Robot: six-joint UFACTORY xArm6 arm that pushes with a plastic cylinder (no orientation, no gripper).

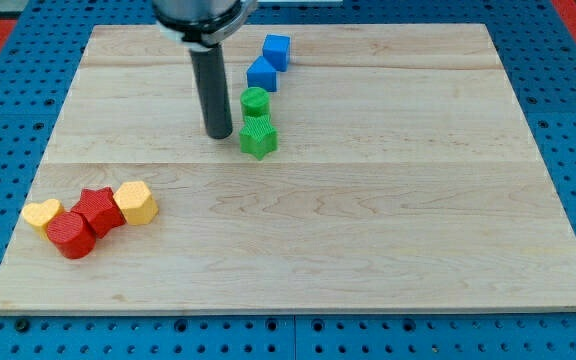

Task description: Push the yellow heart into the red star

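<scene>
My tip (218,134) rests just left of the green star (258,138), far from the yellow heart (41,213) touching the red star (96,207); no jaws here.

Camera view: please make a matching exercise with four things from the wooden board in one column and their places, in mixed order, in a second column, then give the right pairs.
Things:
1. my tip
2. red star-shaped block
3. blue cube block nearest the view's top
4. red cylinder block

Places:
A. between two yellow blocks, near the board's left bottom corner
B. at the upper end of the blue and green row
C. just left of the green star-shaped block
D. below and left of the red star, touching it

Pairs: 1-C, 2-A, 3-B, 4-D
</scene>
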